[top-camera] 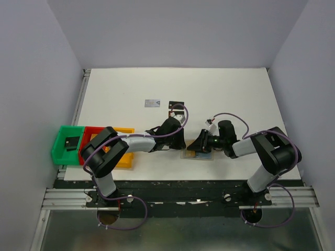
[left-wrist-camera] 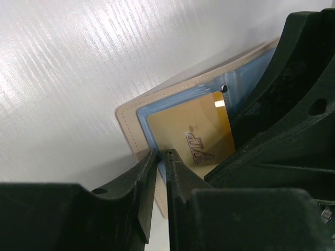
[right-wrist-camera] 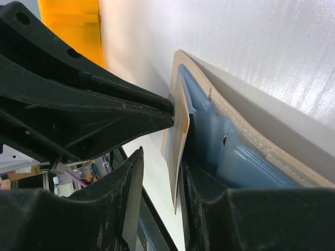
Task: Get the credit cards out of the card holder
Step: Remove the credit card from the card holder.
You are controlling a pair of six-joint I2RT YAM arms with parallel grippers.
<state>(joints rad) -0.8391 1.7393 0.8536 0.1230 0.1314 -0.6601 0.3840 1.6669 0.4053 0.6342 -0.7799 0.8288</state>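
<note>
Where both arms meet at the card holder [top-camera: 201, 156], a silver card [top-camera: 152, 103] and a black card [top-camera: 176, 105] lie apart on the table [top-camera: 235, 94].

Left wrist: the left gripper [left-wrist-camera: 161, 153], jaws a narrow slit apart and empty, sits at the holder's edge beside the gold card [left-wrist-camera: 183, 130].

Right wrist: the right gripper [right-wrist-camera: 163, 159] loosely straddles that card. It should close squarely on the card, then draw it out along the pocket.

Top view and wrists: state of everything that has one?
holder: open, on table
gold card: in holder, edge lifted
silver card: out, on table
black card: out, on table
left tool: slightly open, tips at holder edge
right tool: open, astride gold card
green bin: holds black item
</note>
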